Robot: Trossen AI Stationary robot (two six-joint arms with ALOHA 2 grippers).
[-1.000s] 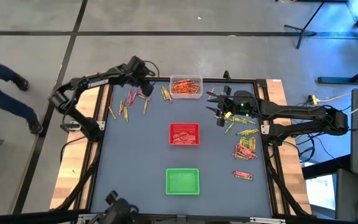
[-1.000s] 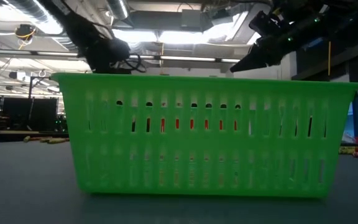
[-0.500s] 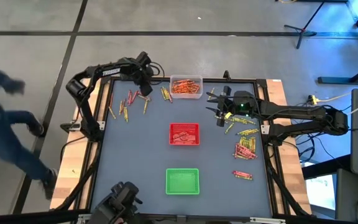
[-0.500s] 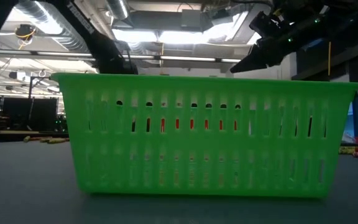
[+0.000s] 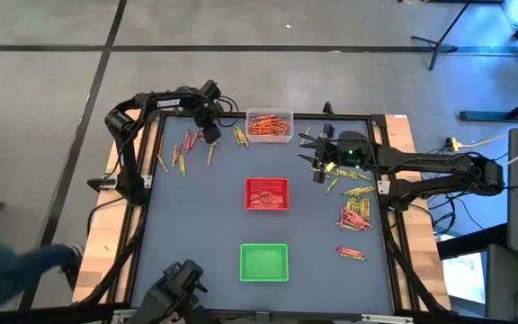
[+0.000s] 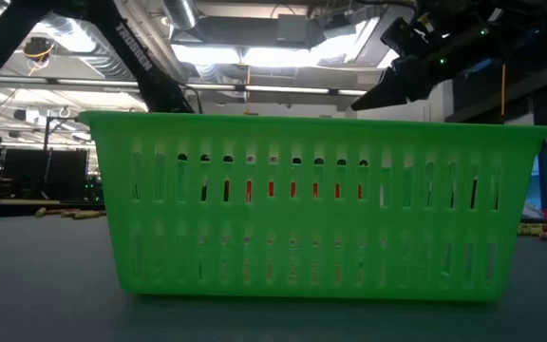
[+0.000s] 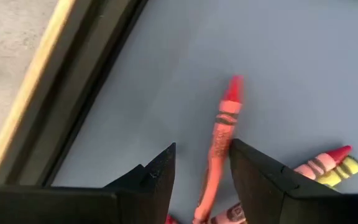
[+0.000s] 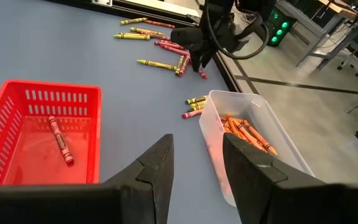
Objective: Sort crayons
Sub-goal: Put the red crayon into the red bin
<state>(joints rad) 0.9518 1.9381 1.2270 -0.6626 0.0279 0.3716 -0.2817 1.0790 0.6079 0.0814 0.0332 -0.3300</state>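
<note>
The flat blue-grey tabletop (image 5: 196, 225) has a dark frame around it, with pale wood strips (image 5: 97, 252) outside the frame. A red slotted plastic basket (image 5: 266, 193) sits near the middle of it, and we tell places from this basket.

Just toward the near edge from the red basket stands a green slotted plastic basket (image 5: 264, 262). In the low view this green basket (image 6: 316, 204) fills most of the picture. On the far side of the red basket is a clear plastic tray (image 5: 269, 125) with orange crayons inside.

Small thin crayons (image 5: 183, 151), red and yellow-green, lie loose on the far left of the red basket. More loose crayons (image 5: 355, 211) lie in a bunch to its right. One red crayon (image 8: 59, 139) lies inside the red basket.

The left tool (image 5: 210, 135) is low over the far-left bunch. Its two dark fingers are a little apart with a red paper-wrapped crayon (image 7: 219, 140) between them. They are not squeezing it.

The right tool (image 5: 317, 164) hangs in the air to the right of the red basket and a bit farther back. Its fingers (image 8: 151, 167) are spread, with nothing between them.

The grey concrete floor (image 5: 43, 90) around the tabletop has dark lines. A blurry person's leg (image 5: 12, 268) shows at the left edge. Bright ceiling lights (image 6: 254, 52) and pipes show in the room behind.
</note>
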